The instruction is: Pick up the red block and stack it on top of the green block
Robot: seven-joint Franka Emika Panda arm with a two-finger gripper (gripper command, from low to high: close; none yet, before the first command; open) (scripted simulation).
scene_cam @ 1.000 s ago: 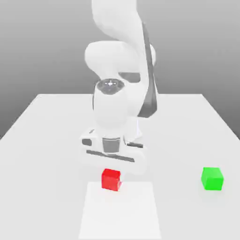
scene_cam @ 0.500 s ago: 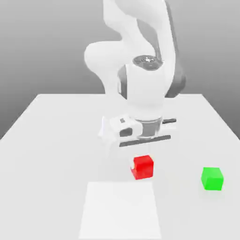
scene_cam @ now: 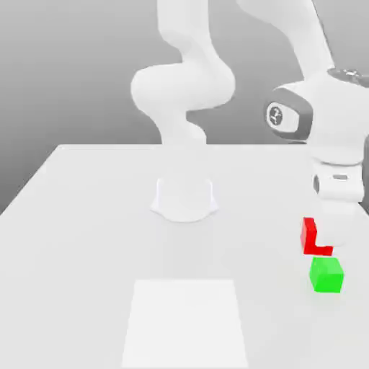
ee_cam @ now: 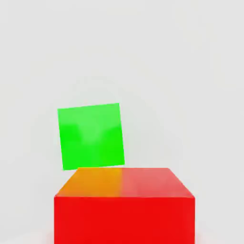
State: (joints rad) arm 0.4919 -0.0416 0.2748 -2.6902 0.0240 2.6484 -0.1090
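we saw the red block [scene_cam: 315,238] in the air at the exterior view's right, just above the green block [scene_cam: 326,274] and a little toward its 11 o'clock side, not touching it. the gripper [scene_cam: 333,232] was partly in front of the red block, so only an l-shaped part of it showed. we could not tell how wide the fingers were, but the block was off the table [scene_cam: 86,216] under the hand. both blocks are cubes, so neither had a long axis. in the hand view the red block [ee_cam: 124,209] was close to the camera, and the green block [ee_cam: 90,136] lay beyond it, turned slightly against the red block's edges.
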